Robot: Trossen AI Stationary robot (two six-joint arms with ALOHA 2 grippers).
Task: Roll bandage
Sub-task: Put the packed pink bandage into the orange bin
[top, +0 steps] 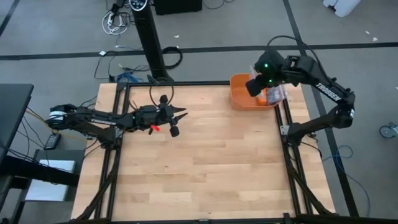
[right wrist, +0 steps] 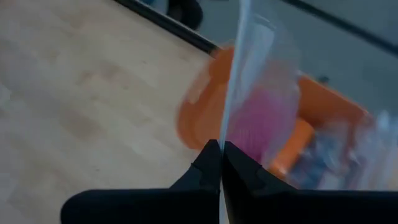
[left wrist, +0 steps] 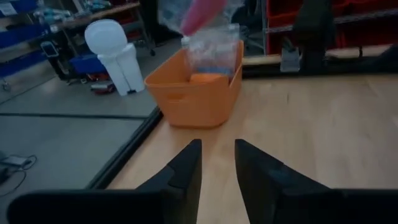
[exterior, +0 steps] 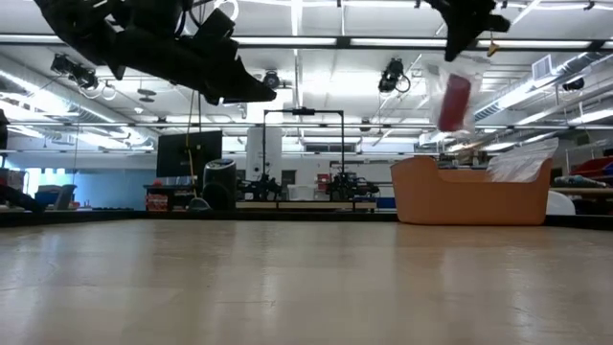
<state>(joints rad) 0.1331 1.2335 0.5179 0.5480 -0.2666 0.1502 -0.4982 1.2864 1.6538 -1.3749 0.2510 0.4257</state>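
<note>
The bandage (right wrist: 258, 121) is a pink roll inside a clear plastic bag (exterior: 450, 91). The bag hangs in the air over the orange bin (top: 239, 93) at the table's far right corner. My right gripper (right wrist: 221, 152) is shut on that bag, above the bin. My left gripper (left wrist: 217, 162) stands open over the table's far left part (top: 177, 121). It points level toward the bin, with nothing between its fingers. My right gripper pinches the clear bag's upper edge (right wrist: 231, 124) between its two shut fingers, slanting down from above. The bag hangs below the fingers, clear of the bin, with the pink roll (exterior: 456, 101) low inside it.
The orange bin (left wrist: 196, 93) holds a small orange roll (left wrist: 207, 78) and more crinkly clear plastic (exterior: 522, 163). A black frame (top: 283, 124) borders the wooden table. The bare wood (top: 205, 162) stretches between the two arms and toward the near edge.
</note>
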